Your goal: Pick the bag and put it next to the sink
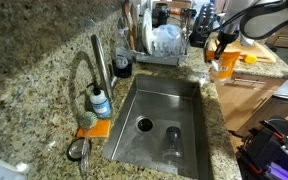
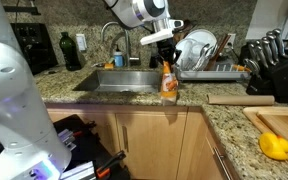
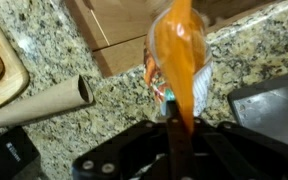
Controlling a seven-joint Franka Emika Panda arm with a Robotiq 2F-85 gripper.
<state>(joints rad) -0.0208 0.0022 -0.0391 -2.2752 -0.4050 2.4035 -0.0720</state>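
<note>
The bag (image 2: pixel 169 80) is a bright orange crinkly packet hanging upright from my gripper (image 2: pixel 164 47), which is shut on its top. It is over the granite counter just right of the sink (image 2: pixel 124 80), near the counter's front edge. I cannot tell whether its bottom touches the counter. In an exterior view the bag (image 1: pixel 222 63) hangs under the gripper (image 1: pixel 222 42), beyond the far side of the steel sink (image 1: pixel 154 120) with its round drain. In the wrist view the bag (image 3: pixel 179 50) runs down between the closed fingers (image 3: pixel 171 120).
A wire dish rack (image 2: pixel 209 60) with plates stands behind the bag. A cardboard tube (image 2: pixel 239 98), a cutting board (image 2: pixel 279 125), a yellow fruit (image 2: pixel 274 146) and a knife block (image 2: pixel 264 65) lie farther along. A faucet (image 1: pixel 99 60), soap bottle (image 1: pixel 101 103) and flat orange sponge (image 1: pixel 94 127) flank the sink.
</note>
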